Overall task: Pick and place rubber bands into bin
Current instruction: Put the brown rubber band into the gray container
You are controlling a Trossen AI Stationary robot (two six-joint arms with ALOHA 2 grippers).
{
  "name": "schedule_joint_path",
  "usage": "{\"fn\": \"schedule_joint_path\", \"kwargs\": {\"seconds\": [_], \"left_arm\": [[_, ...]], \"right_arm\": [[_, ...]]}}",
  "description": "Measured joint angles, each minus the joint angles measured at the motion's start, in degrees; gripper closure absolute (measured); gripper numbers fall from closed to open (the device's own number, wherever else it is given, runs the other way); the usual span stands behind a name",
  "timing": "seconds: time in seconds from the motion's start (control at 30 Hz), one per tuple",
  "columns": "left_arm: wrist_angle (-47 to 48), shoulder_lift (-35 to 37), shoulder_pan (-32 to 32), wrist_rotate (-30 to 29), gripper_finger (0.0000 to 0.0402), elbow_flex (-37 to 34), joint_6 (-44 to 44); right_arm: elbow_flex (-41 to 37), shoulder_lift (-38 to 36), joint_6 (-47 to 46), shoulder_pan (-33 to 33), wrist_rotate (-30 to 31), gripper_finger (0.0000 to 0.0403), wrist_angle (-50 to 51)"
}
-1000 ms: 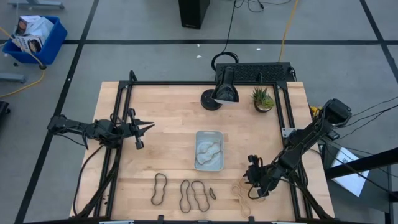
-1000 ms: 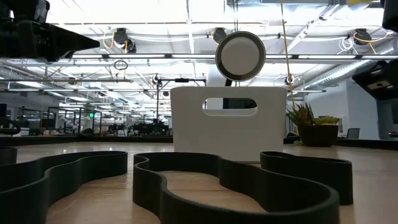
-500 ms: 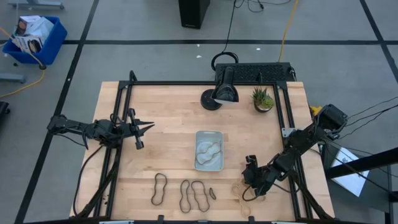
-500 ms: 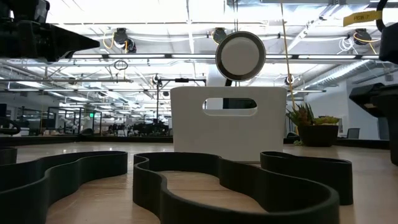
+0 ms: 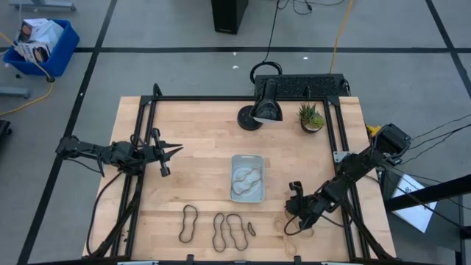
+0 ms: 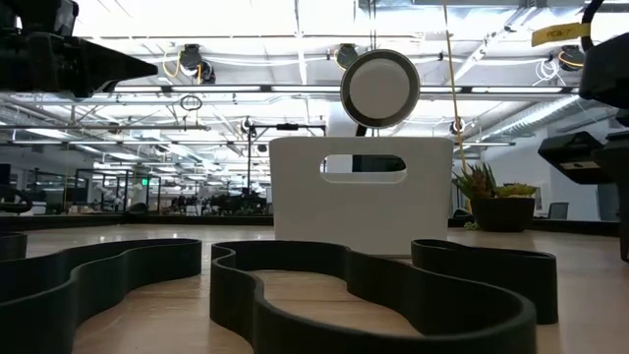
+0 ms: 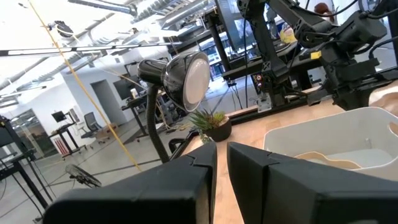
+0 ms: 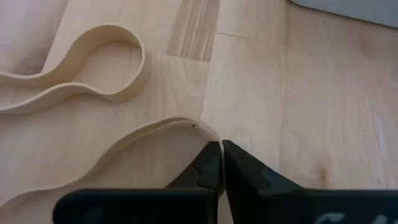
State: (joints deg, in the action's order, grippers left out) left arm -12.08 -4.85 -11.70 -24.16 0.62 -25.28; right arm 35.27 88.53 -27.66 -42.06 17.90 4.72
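The pale bin (image 5: pixel 247 177) stands mid-table with tan rubber bands (image 5: pixel 246 179) lying in it. Three dark rubber bands (image 5: pixel 189 223) (image 5: pixel 219 232) (image 5: pixel 236 230) lie flat near the table's near edge and fill the foreground of the low view (image 6: pixel 373 295). Two tan rubber bands lie to the right of them. My right gripper (image 5: pixel 288 219) is down on one, fingers shut (image 8: pixel 221 155). My left gripper (image 5: pixel 168 152) waits slightly open above the table's left side, holding nothing (image 7: pixel 221 167). My right gripper has its two fingertips closed at the bend of the tan band's end loop (image 8: pixel 198 128). It comes slanting down from the table's right. The fingertips hide the exact spot. The band lies slack on the table, its other lobe (image 8: pixel 118 56) beyond the fingers.
A black desk lamp (image 5: pixel 263 107) and a small potted plant (image 5: pixel 311 116) stand at the far edge. A short dark piece (image 5: pixel 251 229) lies beside the dark bands. Bare wood lies between the bin and my left arm.
My right gripper has sunk and moved a little toward the table's left, onto a tan rubber band. Its arm now shows at the right edge of the low view. The bands and the bin have stayed where they were.
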Motion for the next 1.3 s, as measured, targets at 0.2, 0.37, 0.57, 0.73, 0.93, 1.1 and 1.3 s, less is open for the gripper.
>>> {"fn": "schedule_joint_path", "kwargs": {"seconds": [0.2,0.37,0.57,0.73,0.93,1.1,1.3], "left_arm": [[0.02,0.01,-0.02,0.00,0.0355,-0.01,0.00],[0.02,-0.01,-0.02,0.00,0.0355,-0.02,0.00],[0.02,0.00,-0.02,0.00,0.0355,0.00,0.00],[0.02,-0.02,-0.02,0.00,0.0355,-0.02,0.00],[0.04,-0.02,0.00,0.00,0.0355,0.00,0.00],[0.03,0.00,-0.01,-0.02,0.0355,-0.01,-0.08],[-0.04,0.00,-0.02,-0.02,0.0355,0.00,-0.50]], "right_arm": [[-0.20,-3.30,2.49,0.99,0.95,0.0400,0.51],[1.41,-12.14,7.52,1.09,5.50,0.0401,1.58],[2.40,-22.70,14.59,1.09,13.41,0.0402,2.63],[2.40,-29.25,20.83,1.66,17.75,0.0402,3.38],[2.40,-34.39,25.82,3.08,19.55,0.0402,4.62],[2.40,-35.12,25.76,3.86,19.53,0.0402,5.42],[2.40,-33.22,26.52,5.28,19.43,0.0402,0.80]]}}
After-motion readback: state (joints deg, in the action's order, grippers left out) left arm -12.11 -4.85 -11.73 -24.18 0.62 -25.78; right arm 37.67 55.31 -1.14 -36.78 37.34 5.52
